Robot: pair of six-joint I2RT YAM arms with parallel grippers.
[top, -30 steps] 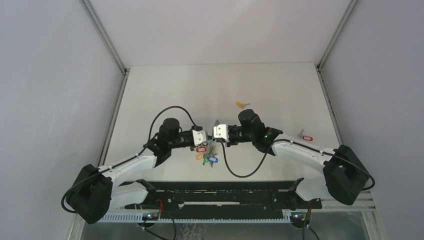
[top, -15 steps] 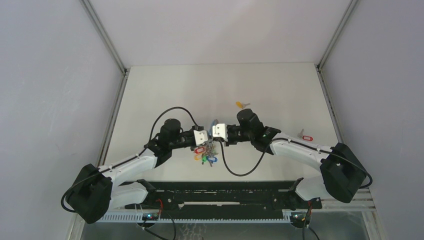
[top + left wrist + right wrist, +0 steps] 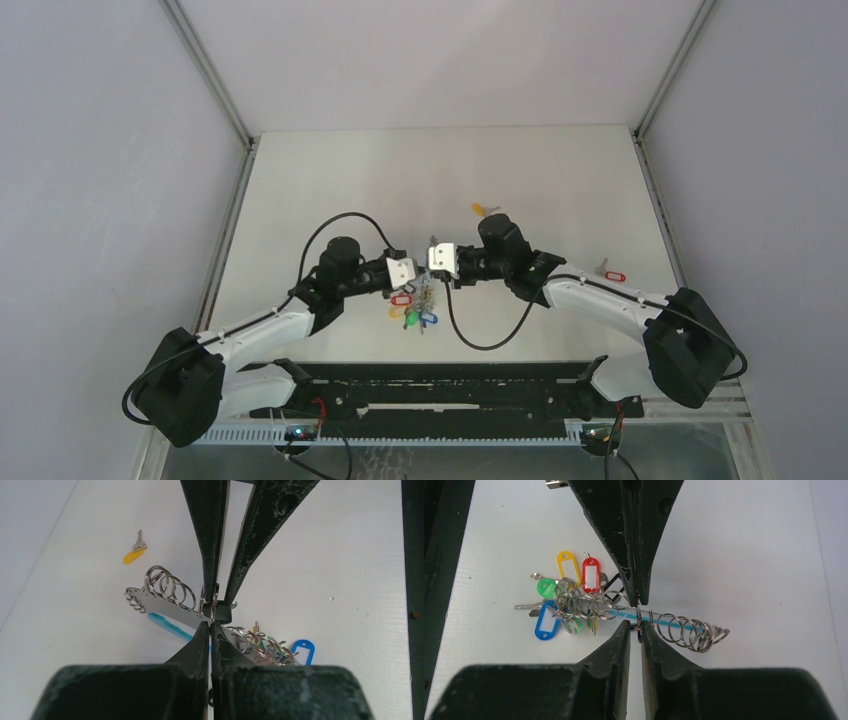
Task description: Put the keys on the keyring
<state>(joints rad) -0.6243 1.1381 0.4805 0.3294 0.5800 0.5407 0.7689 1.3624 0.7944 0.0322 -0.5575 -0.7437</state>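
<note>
The keyring [image 3: 412, 305] hangs between both grippers at the table's middle: a light-blue band [image 3: 624, 614], a row of metal rings [image 3: 686, 632] and coloured tags [image 3: 590, 575]. My left gripper [image 3: 402, 270] is shut on one of its rings, tips together [image 3: 210, 625]. My right gripper [image 3: 438, 258] faces it tip to tip. Its jaws stand slightly apart [image 3: 639, 628] around a thin dark ring. A small black piece [image 3: 225, 613] sits at the right fingertips; what it is I cannot tell. A yellow-tagged key [image 3: 485, 210] lies behind the right wrist, a red-tagged key [image 3: 610, 272] at the far right.
White table [image 3: 330, 180] with grey walls on three sides. A black rail [image 3: 430, 385] runs along the near edge between the arm bases. Each arm's black cable loops above the table near its wrist.
The right gripper's jaws have parted a little and its wrist has shifted slightly to the right. The left gripper keeps its hold on the keyring, which has hardly moved.
</note>
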